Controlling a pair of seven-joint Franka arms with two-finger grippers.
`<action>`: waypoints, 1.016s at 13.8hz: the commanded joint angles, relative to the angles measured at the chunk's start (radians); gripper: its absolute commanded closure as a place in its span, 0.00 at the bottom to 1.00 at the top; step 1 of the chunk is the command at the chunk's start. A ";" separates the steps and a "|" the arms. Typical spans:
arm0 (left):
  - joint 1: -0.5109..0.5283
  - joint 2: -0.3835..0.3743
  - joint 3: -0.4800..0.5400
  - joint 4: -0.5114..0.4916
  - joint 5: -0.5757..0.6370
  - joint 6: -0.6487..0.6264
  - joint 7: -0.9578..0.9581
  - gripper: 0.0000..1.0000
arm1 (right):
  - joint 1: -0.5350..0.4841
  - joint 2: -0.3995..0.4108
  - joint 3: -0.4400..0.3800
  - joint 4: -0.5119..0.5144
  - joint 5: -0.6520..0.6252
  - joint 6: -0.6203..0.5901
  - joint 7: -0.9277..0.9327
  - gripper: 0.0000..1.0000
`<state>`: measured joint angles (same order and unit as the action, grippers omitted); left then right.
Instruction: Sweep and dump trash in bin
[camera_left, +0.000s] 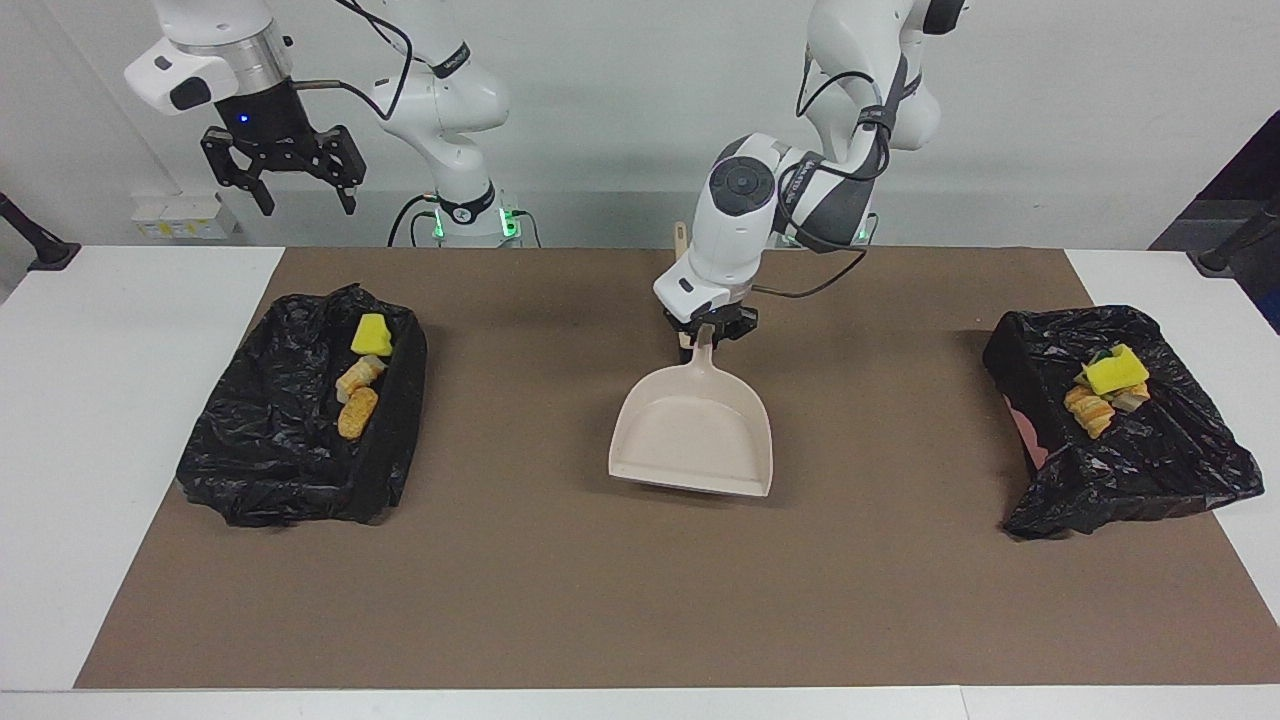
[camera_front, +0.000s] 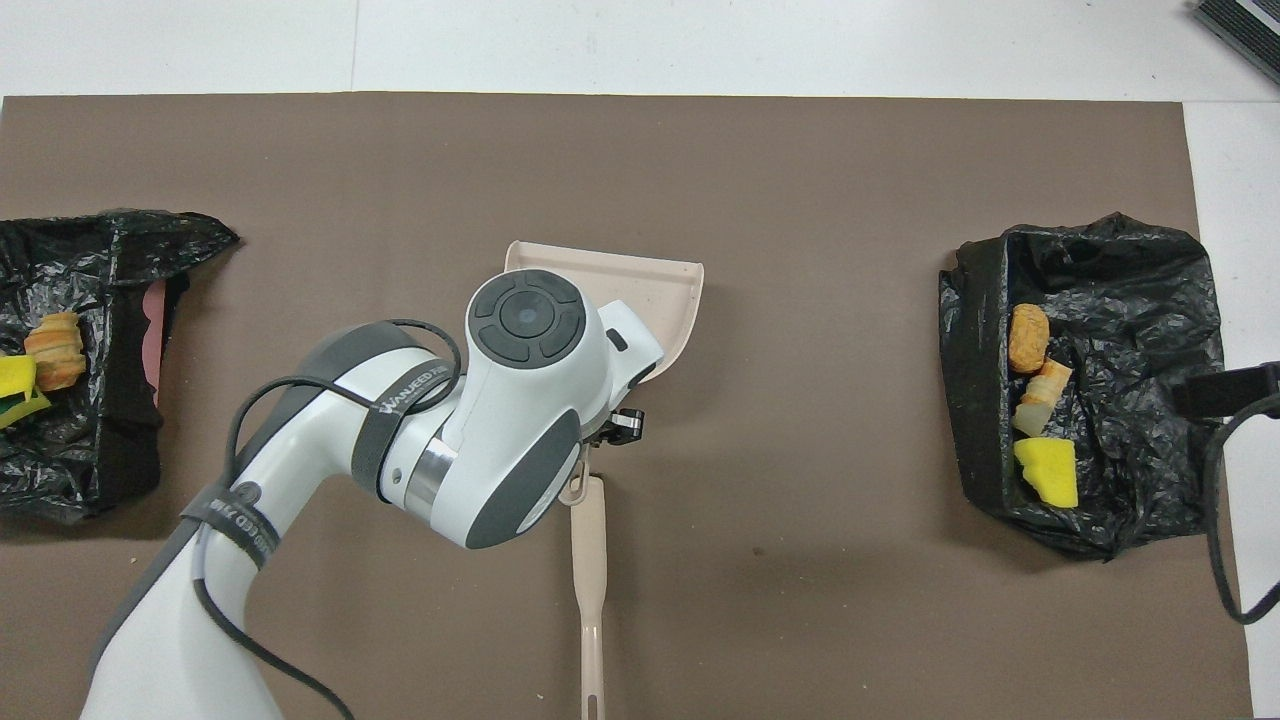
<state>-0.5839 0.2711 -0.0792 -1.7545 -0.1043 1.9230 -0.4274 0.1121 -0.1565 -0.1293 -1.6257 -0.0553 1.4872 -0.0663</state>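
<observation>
**Two bins loaded, pan empty**

All trash (camera_left: 362, 385) lay inside the bins (camera_left: 300, 440), none on the mat. The left gripper (camera_left: 708, 328) sat at the dustpan (camera_left: 693, 432) handle, seemingly clamped on it; let go only once the pan lay flat. The right gripper (camera_left: 283, 172) waited, fingers spread, above its end of the table.

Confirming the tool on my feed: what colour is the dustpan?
Pale beige-pink dustpan, clearest in the facing view.

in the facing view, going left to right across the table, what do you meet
Black bag-lined bin holding a yellow sponge chunk and orange-tan bread-like bits → beige plastic dustpan with the left gripper at its handle → second black bag-lined bin holding more yellow and tan lumps.
</observation>
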 joint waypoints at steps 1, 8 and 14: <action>-0.013 0.054 0.018 0.058 -0.040 0.016 -0.033 1.00 | -0.011 -0.021 0.008 -0.023 -0.012 -0.001 -0.032 0.00; -0.045 0.149 0.021 0.067 -0.025 0.096 -0.085 0.01 | -0.011 0.008 0.007 0.004 0.003 0.005 -0.026 0.00; 0.050 0.050 0.032 0.066 -0.026 0.042 -0.065 0.00 | -0.012 0.003 0.007 0.000 0.005 -0.002 -0.027 0.00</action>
<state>-0.5805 0.3737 -0.0470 -1.6805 -0.1262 2.0011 -0.5066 0.1121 -0.1458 -0.1281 -1.6239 -0.0552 1.4908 -0.0663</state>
